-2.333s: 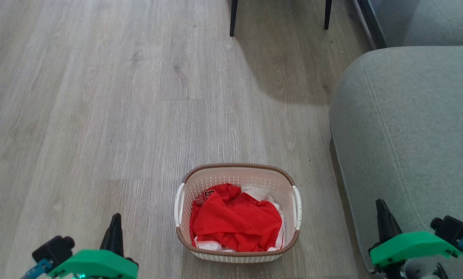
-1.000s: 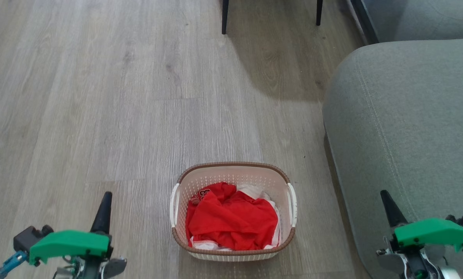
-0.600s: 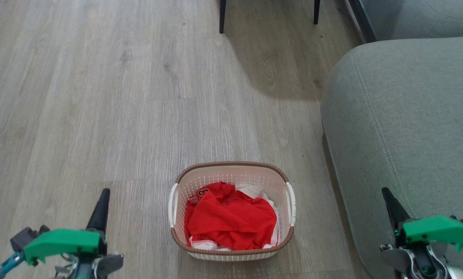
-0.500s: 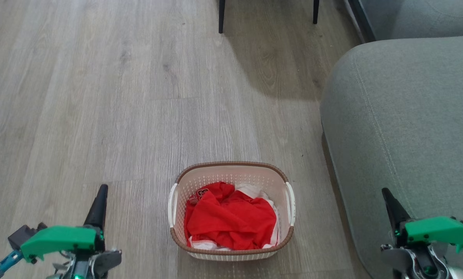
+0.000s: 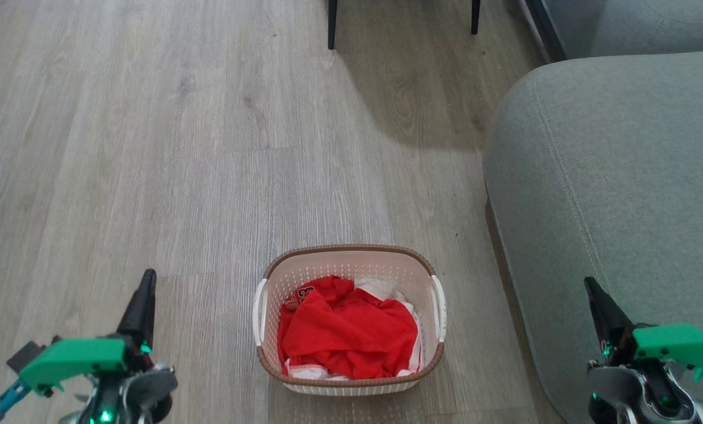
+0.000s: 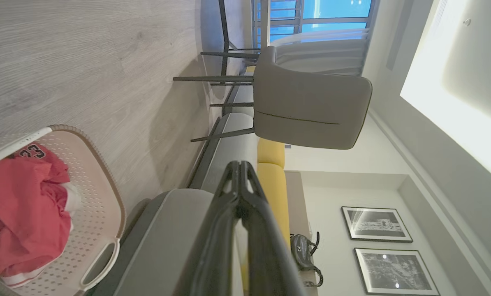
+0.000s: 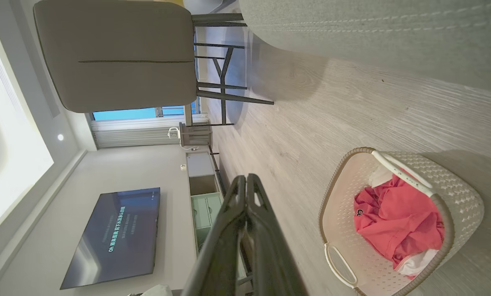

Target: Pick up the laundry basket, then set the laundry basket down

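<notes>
Moved: the left gripper (image 5: pixel 146 280) and the right gripper (image 5: pixel 593 291) stood farther out from the laundry basket (image 5: pixel 349 249) than a moment before, and the head camera had shifted a little too.
Head view, basket place: it sat on the grey wood floor (image 5: pixel 181 147), low in the middle, between the two grippers and touching neither.
Head view, basket look: small and cream, with round corners, little holes in the walls, a brown woven-look rim and a white handle on each side.
Head view, clothes (image 5: pixel 348 335): a red top lay crumpled inside with some white cloth under it.
Head view, left gripper: closed to a dark point, holding nothing, well to the left of the basket.
Head view, right gripper: closed too, holding nothing, in front of the grey sofa (image 5: pixel 610 176).
Left wrist view, left gripper (image 6: pixel 240 165): its two fingers were pressed together with nothing between them.
Left wrist view, laundry basket (image 6: pixel 93 193): at the lower left, with the red top showing a number.
Right wrist view, right gripper (image 7: pixel 245 177): fingers pressed together, empty.
Right wrist view, laundry basket (image 7: pixel 344 193): at the lower right on the floor, with a grey chair (image 7: pixel 114 53) far behind.
</notes>
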You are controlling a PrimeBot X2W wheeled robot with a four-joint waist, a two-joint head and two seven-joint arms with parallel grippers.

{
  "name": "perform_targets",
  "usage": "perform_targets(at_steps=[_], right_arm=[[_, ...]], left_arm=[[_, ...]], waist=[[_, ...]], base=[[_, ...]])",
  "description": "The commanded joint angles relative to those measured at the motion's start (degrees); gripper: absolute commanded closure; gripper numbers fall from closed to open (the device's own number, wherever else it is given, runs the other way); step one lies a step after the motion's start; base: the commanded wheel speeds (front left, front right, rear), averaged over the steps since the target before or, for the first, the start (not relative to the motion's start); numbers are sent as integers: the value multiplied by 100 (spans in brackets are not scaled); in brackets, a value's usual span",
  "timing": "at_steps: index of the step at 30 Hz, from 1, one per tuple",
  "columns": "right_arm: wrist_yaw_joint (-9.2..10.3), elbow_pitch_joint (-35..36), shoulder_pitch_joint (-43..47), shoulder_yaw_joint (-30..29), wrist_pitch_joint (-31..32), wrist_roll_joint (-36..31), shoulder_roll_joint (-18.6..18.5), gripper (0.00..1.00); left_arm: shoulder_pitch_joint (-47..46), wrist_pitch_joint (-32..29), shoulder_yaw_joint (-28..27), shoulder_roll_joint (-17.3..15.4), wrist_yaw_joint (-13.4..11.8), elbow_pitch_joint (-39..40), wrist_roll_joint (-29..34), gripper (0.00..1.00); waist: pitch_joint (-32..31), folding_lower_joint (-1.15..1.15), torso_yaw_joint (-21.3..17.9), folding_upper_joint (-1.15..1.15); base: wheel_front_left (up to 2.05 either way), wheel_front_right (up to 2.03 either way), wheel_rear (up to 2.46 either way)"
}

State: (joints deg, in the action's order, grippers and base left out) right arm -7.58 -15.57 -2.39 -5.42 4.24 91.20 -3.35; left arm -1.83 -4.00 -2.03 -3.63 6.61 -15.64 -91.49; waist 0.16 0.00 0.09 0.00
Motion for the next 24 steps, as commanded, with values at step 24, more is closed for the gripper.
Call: perform_targets(at_steps=[24], right_arm=[[9, 163, -366, 32, 111, 214, -57, 100]], left_arm=[[-422, -118, -287, -42, 88, 167, -203, 100]], waist=[[2, 0, -9, 0]], base=[[0, 0, 0]])
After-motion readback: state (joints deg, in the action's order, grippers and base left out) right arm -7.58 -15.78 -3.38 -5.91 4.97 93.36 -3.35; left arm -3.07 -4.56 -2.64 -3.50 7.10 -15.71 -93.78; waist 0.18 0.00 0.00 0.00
